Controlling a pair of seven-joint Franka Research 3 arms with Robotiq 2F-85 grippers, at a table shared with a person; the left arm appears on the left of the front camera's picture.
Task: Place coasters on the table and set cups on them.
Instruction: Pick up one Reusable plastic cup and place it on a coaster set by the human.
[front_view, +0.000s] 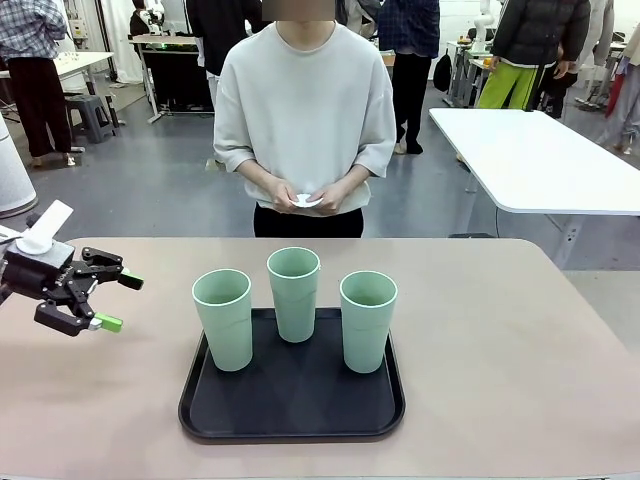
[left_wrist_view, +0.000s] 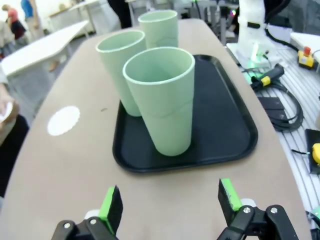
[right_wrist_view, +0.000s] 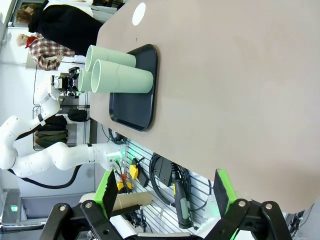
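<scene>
— While the three cups (front_view: 294, 295) stand upright, where exactly are they?

— All on the black tray (front_view: 290, 415), which lies at the middle of the table (front_view: 520, 340), close to its near edge. One cup is by the tray's far edge. The other two flank it, a little nearer.

— And the coasters?

— One coaster (left_wrist_view: 63, 120) lies flat on the bare table between the tray and the far edge, apart from the tray, with no cup on it. Beyond that edge, the person's hands (front_view: 283, 192) hold a white disc (front_view: 305, 201) between them. Whether it is one or several I cannot tell.

— What about the claws?

— The left gripper (front_view: 120, 302) hangs over the table's left edge, released, its jaws wide with nothing between them, pointing toward the cups. The right gripper (right_wrist_view: 167, 192) is spread too and empty. It sits outside the table's rim, facing across the top toward the tray.
</scene>
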